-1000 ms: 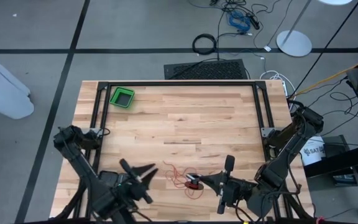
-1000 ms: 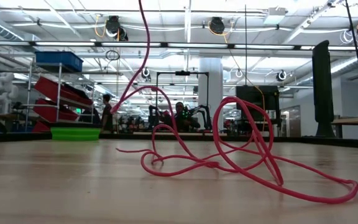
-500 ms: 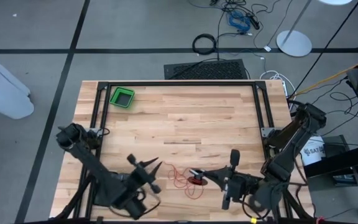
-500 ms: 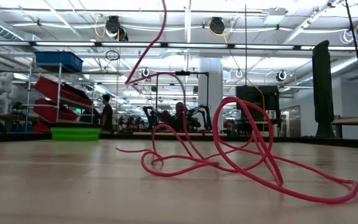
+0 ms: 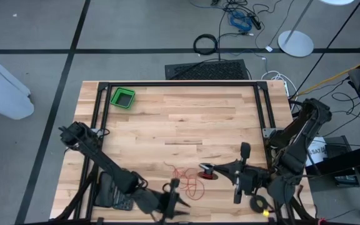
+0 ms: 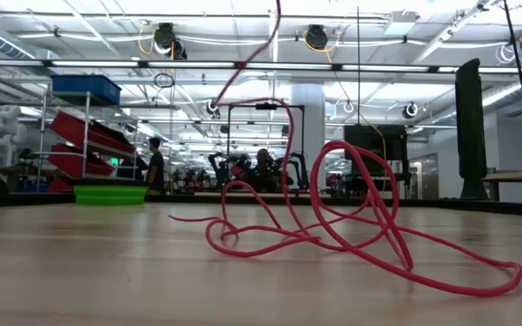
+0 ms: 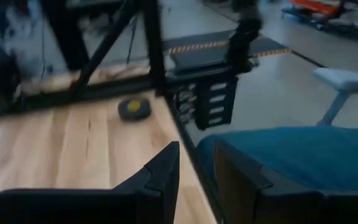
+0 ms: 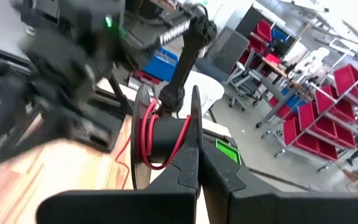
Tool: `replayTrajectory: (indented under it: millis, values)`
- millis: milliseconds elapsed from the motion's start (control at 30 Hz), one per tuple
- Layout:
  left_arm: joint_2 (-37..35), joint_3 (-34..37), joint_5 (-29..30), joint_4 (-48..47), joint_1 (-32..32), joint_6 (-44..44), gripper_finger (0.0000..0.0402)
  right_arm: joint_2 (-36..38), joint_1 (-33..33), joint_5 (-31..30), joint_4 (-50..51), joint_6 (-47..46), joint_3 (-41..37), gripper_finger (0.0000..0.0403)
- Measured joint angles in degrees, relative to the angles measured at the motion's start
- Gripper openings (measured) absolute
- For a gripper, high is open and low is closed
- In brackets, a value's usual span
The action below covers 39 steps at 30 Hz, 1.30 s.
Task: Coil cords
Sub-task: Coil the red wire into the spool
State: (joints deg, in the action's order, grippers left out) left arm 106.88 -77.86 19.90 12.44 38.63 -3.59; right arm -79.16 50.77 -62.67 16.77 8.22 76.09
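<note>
Your right gripper (image 5: 212,169) has its fingers pinched shut on a small black spool (image 8: 160,138) with a few turns of red cord (image 6: 333,237) on it; most of that cord lies as loose loops on the tabletop (image 5: 186,119) near the front edge, between the two arms, with one strand rising up out of the low view. To wind well, keep the spool steady and low, and let your left gripper (image 5: 170,201), whose fingers stand partly apart and empty at the front edge, feed the slack under light tension so the loops do not knot. Mind the crossings in the pile.

Compared with a second ago, the spool sits further toward the right side, the rising strand leans that way too, and the left gripper has swung from beside the loops toward the front edge.
</note>
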Motion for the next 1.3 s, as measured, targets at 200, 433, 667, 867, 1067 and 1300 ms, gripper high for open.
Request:
replayTrajectory:
  millis: [200, 433, 667, 867, 1067, 1300]
  values:
    - [-0.14, -0.79, 10.16, -0.43, 0.71, 7.49, 0.0105, 2.47, 0.02, 0.00, 4.58, -3.14, 0.00, 0.0000]
    - [-0.14, -0.56, 24.47, -1.78, -1.35, 11.75, 0.0105, 7.33, 0.01, 3.82, 4.47, -0.80, 0.00, 0.0000]
    - [-0.23, -0.52, 17.78, 6.09, -9.78, 19.60, 0.0105, 13.43, 0.01, 7.62, 4.66, 1.51, 0.02, 0.0000]
    - [-0.97, 6.48, 5.46, 6.15, -15.89, 11.29, 0.0105, 16.79, 0.84, 9.09, 10.69, -1.42, 0.04, 0.0000]
    - [-10.23, 15.17, 9.99, 7.85, -14.70, 9.99, 0.0105, 16.85, 1.93, 9.11, 18.13, -8.80, 0.04, 0.0000]
    - [-21.78, 29.49, 13.31, 21.43, -10.66, 7.05, 0.0105, 13.97, 1.96, 9.06, 18.93, -11.28, 0.04, 0.0000]
